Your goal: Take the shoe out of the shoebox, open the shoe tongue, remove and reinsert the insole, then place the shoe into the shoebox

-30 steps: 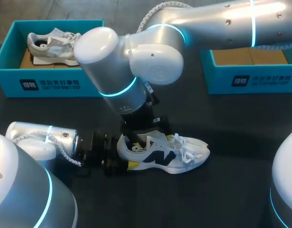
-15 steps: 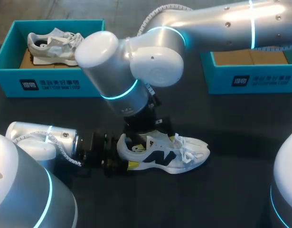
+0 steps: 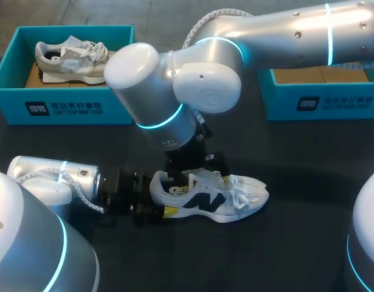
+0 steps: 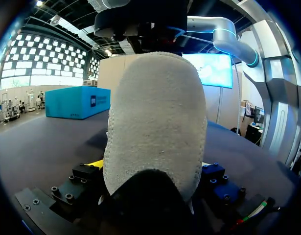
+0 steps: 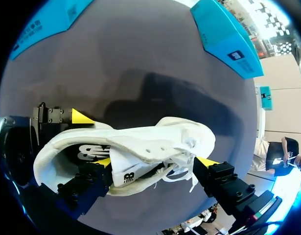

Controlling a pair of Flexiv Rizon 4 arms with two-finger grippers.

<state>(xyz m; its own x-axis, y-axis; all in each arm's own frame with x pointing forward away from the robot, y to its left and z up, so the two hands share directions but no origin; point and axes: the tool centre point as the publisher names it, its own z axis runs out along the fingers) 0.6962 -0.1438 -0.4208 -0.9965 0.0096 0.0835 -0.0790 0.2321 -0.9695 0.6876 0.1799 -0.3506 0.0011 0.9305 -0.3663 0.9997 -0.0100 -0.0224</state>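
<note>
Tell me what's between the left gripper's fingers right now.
The heel of the white shoe fills the gap in the left gripper, held from both sides. The left wrist view shows this best.

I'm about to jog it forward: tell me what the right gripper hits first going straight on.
The tongue of the white sneaker, which sits between the right gripper's open fingers; beneath it the shoe's inside, then probably the table.
</note>
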